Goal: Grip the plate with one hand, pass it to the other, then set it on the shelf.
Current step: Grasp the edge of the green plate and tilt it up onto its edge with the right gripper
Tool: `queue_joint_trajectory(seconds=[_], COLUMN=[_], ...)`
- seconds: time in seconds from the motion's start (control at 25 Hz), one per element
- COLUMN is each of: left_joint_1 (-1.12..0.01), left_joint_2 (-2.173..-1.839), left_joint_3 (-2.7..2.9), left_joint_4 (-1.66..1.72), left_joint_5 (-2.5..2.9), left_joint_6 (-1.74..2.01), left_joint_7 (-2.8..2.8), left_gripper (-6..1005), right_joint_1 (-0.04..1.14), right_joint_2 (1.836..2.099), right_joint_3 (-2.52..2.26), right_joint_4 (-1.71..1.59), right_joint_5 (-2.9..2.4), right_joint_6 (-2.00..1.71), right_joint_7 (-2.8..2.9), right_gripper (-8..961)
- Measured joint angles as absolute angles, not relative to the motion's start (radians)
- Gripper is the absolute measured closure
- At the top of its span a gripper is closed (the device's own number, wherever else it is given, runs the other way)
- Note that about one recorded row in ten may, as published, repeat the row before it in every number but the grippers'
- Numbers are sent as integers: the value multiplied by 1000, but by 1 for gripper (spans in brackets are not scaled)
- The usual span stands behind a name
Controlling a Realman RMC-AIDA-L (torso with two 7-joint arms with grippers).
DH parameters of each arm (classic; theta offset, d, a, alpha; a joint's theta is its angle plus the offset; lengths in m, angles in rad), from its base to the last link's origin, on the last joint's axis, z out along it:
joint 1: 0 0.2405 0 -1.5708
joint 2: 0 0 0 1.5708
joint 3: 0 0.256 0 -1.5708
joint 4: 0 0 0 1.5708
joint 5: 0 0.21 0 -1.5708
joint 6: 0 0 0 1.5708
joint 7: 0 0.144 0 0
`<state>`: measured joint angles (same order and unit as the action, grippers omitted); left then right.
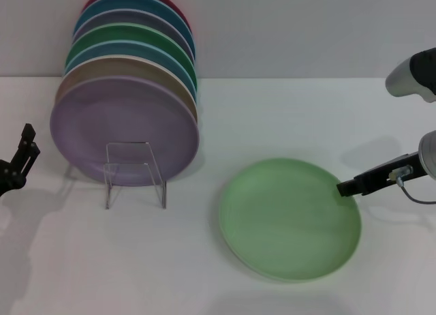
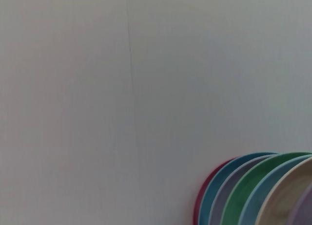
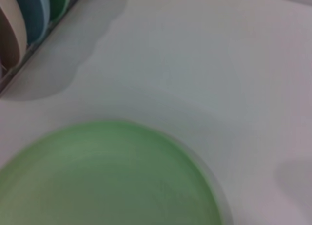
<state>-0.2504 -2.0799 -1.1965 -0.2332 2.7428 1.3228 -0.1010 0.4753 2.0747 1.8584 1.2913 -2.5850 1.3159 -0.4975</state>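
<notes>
Mint plate point(image 1: 289, 219) flat on table point(image 1: 204, 274), touched at rim by right gripper point(image 1: 347, 187); jaw state unclear. Left gripper point(image 1: 20, 158) parked, jaws spread.

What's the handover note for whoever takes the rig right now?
Right gripper: at the plate's right rim, fingers on or just over its edge; grip not confirmed.
Left gripper: parked at the table's far left, holding nothing.
Plate: flat on the table, right of the shelf.
Shelf: already holds a row of plates, lilac plate in front.
Done: right arm's approach only.
Left: grip, lift, pass to the left, set on the shelf.
</notes>
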Motion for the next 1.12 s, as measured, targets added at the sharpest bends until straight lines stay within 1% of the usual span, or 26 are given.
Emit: queue_joint_trajectory(seconds=[0.44, 0.84, 1.12], left_joint_1=[-248, -252, -255], left_joint_2=[-2080, -2080, -2079], left_joint_3=[-1196, -1197, -1198], left_joint_4=[-233, -232, -229], left_joint_5=[2743, 2743, 2743], left_joint_6=[1323, 1321, 1320], left_joint_7=[-101, -101, -100], left_gripper=[268, 273, 277], right_joint_1=[524, 533, 548], right_joint_2=[2076, 2079, 2078], right_joint_3=[1853, 1819, 1805], right_joint_4=[1189, 1168, 1124], right_joint_5=[-2605, -2623, -2623], right_joint_6=[1290, 1269, 1251], right_joint_7=[-501, -485, -482], right_gripper=[472, 476, 605])
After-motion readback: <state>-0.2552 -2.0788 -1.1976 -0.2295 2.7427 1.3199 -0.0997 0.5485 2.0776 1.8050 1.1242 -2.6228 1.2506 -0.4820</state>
